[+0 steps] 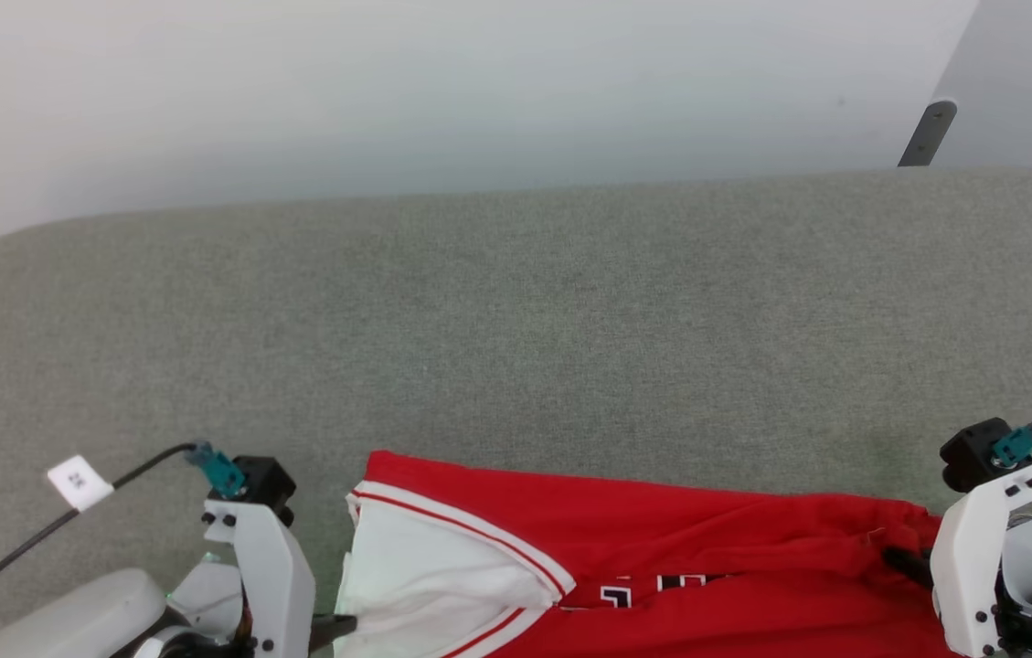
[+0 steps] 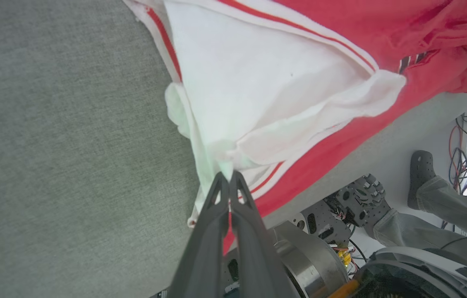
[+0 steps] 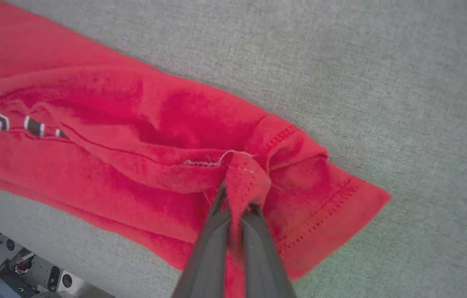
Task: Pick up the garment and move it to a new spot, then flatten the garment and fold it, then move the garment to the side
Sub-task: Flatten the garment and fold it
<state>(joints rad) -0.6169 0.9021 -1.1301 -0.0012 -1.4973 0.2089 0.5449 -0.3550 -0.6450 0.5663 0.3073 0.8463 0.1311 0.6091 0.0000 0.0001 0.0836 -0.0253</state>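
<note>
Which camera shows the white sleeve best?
Left wrist view: the sleeve spreads wide, its bunched edge pinched in the left fingers. Head view crops the sleeve at its bottom edge; right wrist view looks at the red hem.

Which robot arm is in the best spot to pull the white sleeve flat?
Left. The left tool is shut on the white sleeve of the garment, while the right tool pinches the red hem at the other end.

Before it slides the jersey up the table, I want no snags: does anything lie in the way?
Nothing visible does: the grey surface beyond the garment shows no objects. The white cable tag sits left of the left hand.
</note>
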